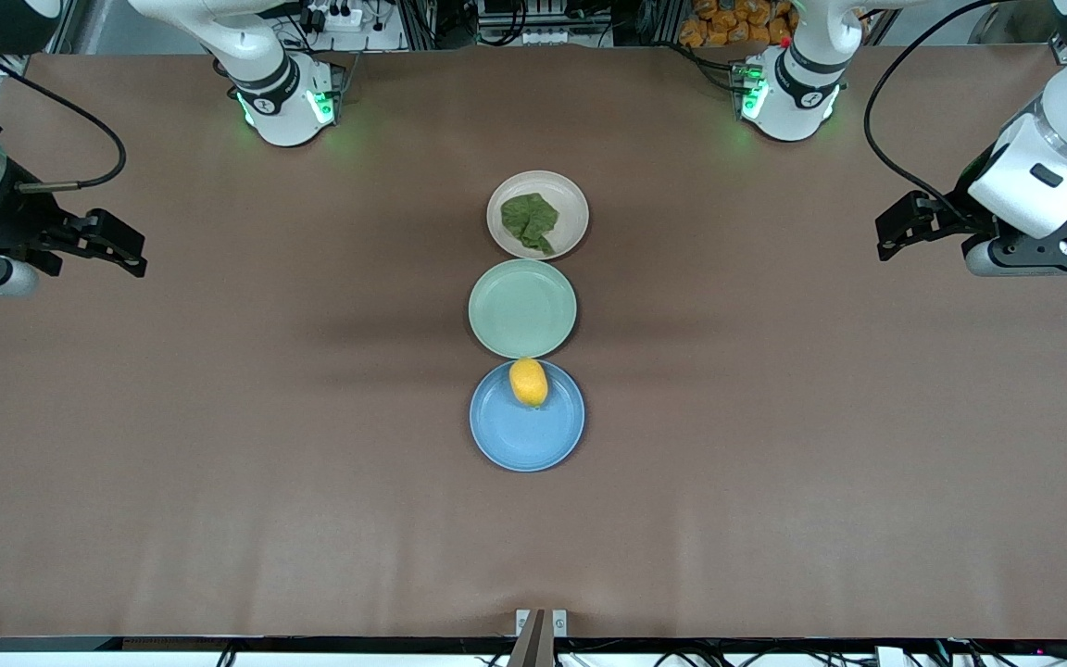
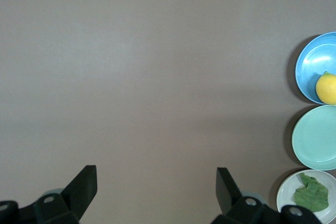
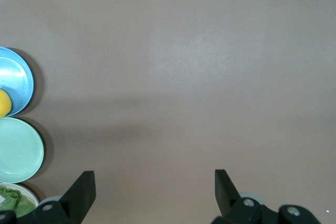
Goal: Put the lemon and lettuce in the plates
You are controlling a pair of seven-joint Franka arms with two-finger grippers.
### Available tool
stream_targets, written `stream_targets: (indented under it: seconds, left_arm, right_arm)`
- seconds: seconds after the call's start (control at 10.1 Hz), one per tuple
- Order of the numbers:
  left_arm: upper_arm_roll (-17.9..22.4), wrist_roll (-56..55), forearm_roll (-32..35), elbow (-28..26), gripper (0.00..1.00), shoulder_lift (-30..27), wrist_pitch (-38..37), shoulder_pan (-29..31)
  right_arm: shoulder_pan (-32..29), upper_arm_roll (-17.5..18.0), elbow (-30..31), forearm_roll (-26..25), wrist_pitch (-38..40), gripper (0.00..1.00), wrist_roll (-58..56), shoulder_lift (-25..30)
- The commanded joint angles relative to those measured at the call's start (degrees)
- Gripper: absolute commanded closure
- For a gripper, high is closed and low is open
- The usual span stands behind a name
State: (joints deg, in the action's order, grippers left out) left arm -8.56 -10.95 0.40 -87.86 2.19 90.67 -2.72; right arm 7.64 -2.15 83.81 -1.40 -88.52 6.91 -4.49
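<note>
The yellow lemon (image 1: 528,382) (image 2: 326,88) lies in the blue plate (image 1: 524,443) (image 2: 305,61), against the rim that faces the mint plate. The dark green lettuce (image 1: 530,220) (image 2: 311,192) lies in the pale beige plate (image 1: 572,200), the plate farthest from the front camera. My left gripper (image 1: 890,232) (image 2: 156,182) hangs open over bare table at the left arm's end, holding nothing. My right gripper (image 1: 131,248) (image 3: 155,184) hangs open over bare table at the right arm's end, also holding nothing. Both stay well away from the plates.
An empty mint-green plate (image 1: 522,308) (image 3: 18,150) sits between the beige and blue plates, touching both, so the three form one row at the table's middle. Brown table surface stretches out on both sides of the row.
</note>
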Motion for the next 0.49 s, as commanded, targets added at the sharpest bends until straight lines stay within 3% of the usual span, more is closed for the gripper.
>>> stream_targets:
  seconds: [0.0,0.39]
  left_arm:
    - [-0.1,1.7,-0.3,0.4,0.00,0.2,0.2,0.3]
    - [0.0,4.1,-0.3,0.5,0.00,0.5,0.1,0.5]
  right_arm:
    - [-1.7,0.7,0.2,0.8,-0.1,0.00,0.0,1.0]
    - [-0.4,1.4,0.2,0.9,1.2,0.00,0.3,1.1]
